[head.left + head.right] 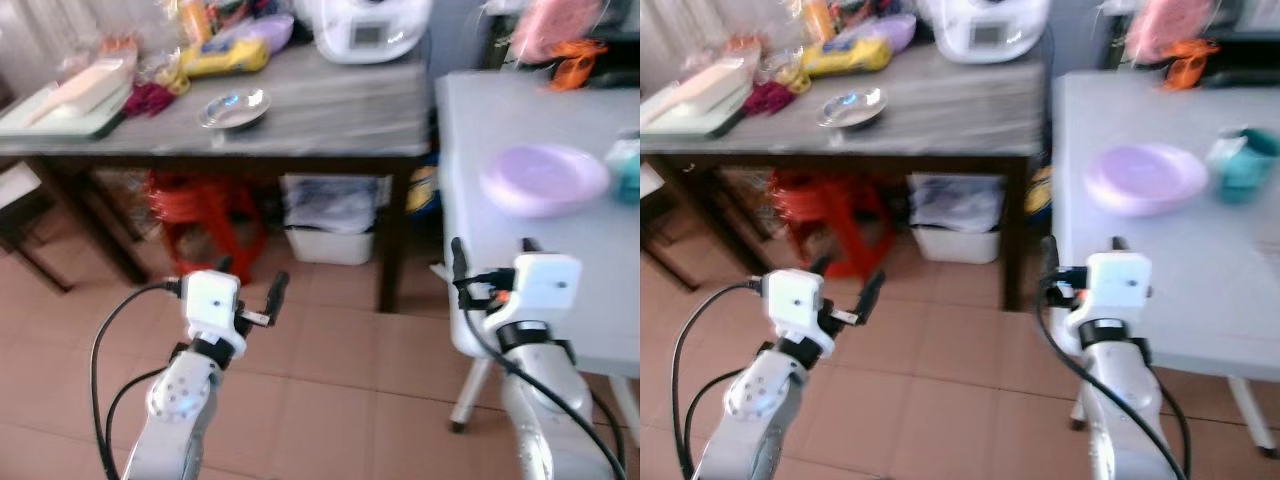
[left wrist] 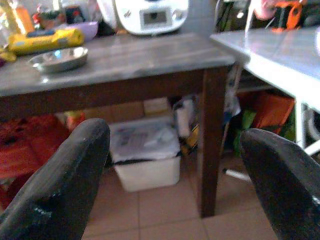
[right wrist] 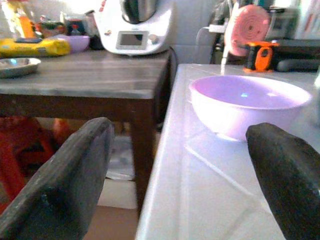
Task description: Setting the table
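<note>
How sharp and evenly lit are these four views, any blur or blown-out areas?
Left eye view: soft with motion blur; the white table looks washed out. Right wrist view: the lilac bowl is fairly clear, with blown highlights at the top and blurred fingers. Left wrist view: the metal dish shows glare.

You have two surfaces. Dark wooden table [image 1: 330, 110], 11 o'clock: steel dish [image 1: 234, 108], white appliance [image 1: 365, 28], yellow packet [image 1: 222, 56], purple bowl [image 1: 268, 30], pale tray [image 1: 60, 105]. White table [image 1: 520, 250], 2 o'clock: lilac bowl [image 1: 543, 178], teal cup [image 1: 1243, 165].
</note>
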Robot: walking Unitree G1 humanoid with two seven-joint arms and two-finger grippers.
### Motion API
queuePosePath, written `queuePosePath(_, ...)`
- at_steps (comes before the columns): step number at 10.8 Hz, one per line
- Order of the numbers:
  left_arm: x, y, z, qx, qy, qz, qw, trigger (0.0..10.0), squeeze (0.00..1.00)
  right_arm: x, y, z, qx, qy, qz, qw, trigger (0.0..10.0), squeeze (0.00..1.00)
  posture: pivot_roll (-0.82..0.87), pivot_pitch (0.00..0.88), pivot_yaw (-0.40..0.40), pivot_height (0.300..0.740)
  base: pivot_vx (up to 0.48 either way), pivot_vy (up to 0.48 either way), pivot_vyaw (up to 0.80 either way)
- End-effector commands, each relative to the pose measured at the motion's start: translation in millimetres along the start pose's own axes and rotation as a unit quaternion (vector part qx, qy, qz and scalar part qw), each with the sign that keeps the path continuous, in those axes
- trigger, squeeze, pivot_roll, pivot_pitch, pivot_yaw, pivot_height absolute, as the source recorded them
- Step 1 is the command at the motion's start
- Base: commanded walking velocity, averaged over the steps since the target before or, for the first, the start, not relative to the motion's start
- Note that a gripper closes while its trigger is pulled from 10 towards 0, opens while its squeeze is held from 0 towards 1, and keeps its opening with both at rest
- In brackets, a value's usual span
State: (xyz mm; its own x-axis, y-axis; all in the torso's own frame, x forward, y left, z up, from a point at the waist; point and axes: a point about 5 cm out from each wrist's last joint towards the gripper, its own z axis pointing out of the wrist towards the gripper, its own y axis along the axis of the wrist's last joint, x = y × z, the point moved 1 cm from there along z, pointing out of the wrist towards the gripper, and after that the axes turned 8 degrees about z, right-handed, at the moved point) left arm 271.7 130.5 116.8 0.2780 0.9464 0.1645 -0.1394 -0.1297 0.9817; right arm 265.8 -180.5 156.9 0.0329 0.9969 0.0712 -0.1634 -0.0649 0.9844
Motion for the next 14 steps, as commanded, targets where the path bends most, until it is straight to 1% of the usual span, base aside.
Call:
queuePosePath(1,9.1,-3.2,-4.0,0.009,0.012,0.008,1.000,10.0,0.00,8.2,0.4,0.6,-0.001,0.011,0.010,1.000,10.0,0.00,-0.08,0.105,0.099,0.740,0.000,-0.315,0.00)
queuePosePath(4,8.4,-4.4,-4.0,0.011,0.012,0.008,1.000,10.0,0.00,7.8,0.4,1.4,-0.001,0.011,0.004,1.000,10.0,0.00,-0.08,0.102,0.095,0.740,0.000,-0.316,0.00)
queuePosePath(11,8.5,-5.1,-4.1,0.011,0.012,0.010,1.000,10.0,0.00,9.2,-0.3,2.0,-0.001,0.013,0.006,1.000,10.0,0.00,-0.08,0.102,0.098,0.740,0.000,-0.303,0.00)
queuePosePath(12,8.1,-6.0,-4.2,0.012,0.012,-0.003,1.000,10.0,0.00,8.6,-0.8,1.0,-0.001,0.010,0.007,1.000,10.0,0.00,-0.08,0.102,0.098,0.740,0.000,0.000,0.00)
queuePosePath(14,7.0,-4.6,-3.1,0.007,0.003,-0.012,1.000,10.0,0.00,8.1,-0.4,0.8,-0.002,0.010,0.005,1.000,10.0,0.00,-0.08,0.106,0.100,0.740,0.000,0.000,0.00)
